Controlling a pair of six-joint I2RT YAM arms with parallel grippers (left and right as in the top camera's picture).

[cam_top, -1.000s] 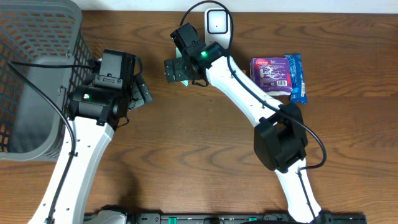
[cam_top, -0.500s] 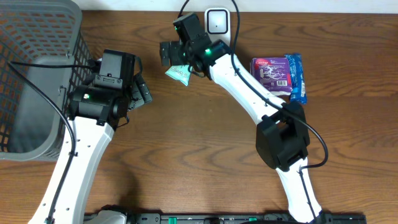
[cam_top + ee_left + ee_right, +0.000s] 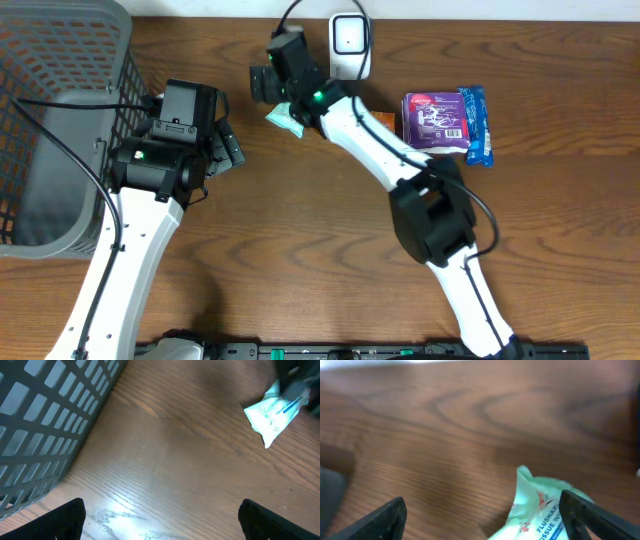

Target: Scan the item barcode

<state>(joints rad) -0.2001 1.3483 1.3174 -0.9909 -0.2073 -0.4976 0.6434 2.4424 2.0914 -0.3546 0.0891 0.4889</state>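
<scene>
My right claw point(image 3: 481, 519) has swung further left, off the wipes packet point(image 3: 273, 412), which lies flat on the surface left of the scanner point(image 3: 349, 35), while my left claw point(image 3: 160, 522) stays still; both claws spread, pinching nothing

The basket point(image 3: 90, 60) stands left, the wipes packet point(image 3: 283, 118) mid-table, the scanner point(image 3: 349, 36) behind, three packets point(image 3: 445, 120) right.
</scene>
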